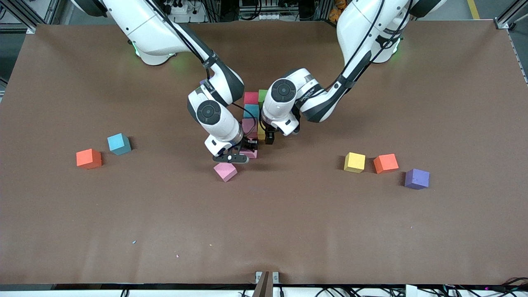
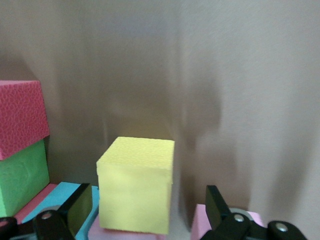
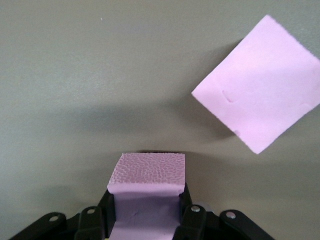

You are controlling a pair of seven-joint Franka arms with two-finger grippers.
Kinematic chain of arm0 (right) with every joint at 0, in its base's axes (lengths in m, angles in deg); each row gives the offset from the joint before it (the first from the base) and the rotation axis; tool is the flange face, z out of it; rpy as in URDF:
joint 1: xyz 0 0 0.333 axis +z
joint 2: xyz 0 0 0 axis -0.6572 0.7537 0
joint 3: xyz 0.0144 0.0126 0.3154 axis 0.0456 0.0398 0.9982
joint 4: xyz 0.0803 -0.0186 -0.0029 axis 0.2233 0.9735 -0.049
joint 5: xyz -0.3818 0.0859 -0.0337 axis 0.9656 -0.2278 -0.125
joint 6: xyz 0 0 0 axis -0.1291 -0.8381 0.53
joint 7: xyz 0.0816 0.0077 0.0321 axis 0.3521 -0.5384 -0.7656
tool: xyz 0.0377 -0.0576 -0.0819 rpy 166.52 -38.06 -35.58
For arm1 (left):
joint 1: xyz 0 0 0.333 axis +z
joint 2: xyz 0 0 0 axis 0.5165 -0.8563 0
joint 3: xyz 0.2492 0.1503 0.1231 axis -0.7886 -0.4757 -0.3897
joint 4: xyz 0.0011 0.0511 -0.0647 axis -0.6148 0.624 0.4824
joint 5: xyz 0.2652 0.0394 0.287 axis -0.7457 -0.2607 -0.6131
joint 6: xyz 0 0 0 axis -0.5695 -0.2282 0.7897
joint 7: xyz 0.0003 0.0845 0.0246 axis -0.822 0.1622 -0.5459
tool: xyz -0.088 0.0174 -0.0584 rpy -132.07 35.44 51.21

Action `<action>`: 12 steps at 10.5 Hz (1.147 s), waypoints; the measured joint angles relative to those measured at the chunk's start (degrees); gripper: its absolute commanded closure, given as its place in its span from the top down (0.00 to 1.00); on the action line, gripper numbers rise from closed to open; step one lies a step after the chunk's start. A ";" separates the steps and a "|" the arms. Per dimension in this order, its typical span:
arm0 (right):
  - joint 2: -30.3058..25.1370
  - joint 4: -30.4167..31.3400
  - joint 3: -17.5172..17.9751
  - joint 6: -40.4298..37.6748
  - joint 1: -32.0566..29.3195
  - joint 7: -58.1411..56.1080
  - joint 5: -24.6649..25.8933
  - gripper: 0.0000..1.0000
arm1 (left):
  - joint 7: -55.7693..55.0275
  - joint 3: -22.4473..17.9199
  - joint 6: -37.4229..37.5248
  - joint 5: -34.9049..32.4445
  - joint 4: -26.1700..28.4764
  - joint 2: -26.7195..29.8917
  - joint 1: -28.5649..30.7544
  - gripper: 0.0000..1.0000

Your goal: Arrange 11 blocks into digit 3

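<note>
Your right gripper [image 1: 250,149] is clamped on one pink foam cube [image 3: 150,187], low at the camera-side end of the cluster in the middle of the brown table [image 1: 264,231]. Your left gripper [image 2: 150,220] stands wide apart around one yellow foam cube [image 2: 136,184] without touching it. In the cluster you can also count two red cubes [image 1: 251,97], one green cube [image 1: 262,95], one light blue cube [image 1: 251,111] and another pink cube [image 1: 249,126]. Loose cubes number seven: a pink one [image 1: 225,171] just nearer the camera; a purple one partly hidden behind the right arm; orange [image 1: 88,159] and blue [image 1: 119,144] toward the right arm's end; yellow [image 1: 354,162], orange [image 1: 385,163] and purple [image 1: 416,178] toward the left arm's end.
</note>
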 measured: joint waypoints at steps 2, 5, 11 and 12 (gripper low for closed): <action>0.33 0.00 -0.14 -0.10 0.00 1.19 0.08 0.07 | 3.19 -0.09 2.56 -0.14 -0.11 2.52 1.77 1.00; 0.72 -0.15 -0.09 -0.15 0.02 1.95 0.20 0.08 | 12.70 -0.16 7.52 -0.18 -0.20 5.97 6.98 1.00; 0.84 -0.70 -0.02 -1.79 0.20 2.17 0.23 0.06 | 39.07 -0.55 15.34 -0.18 -2.43 6.78 21.23 1.00; 0.86 -0.86 -0.05 -2.25 0.27 2.17 0.27 0.06 | 40.47 -0.58 15.59 -0.18 -2.29 6.46 23.61 1.00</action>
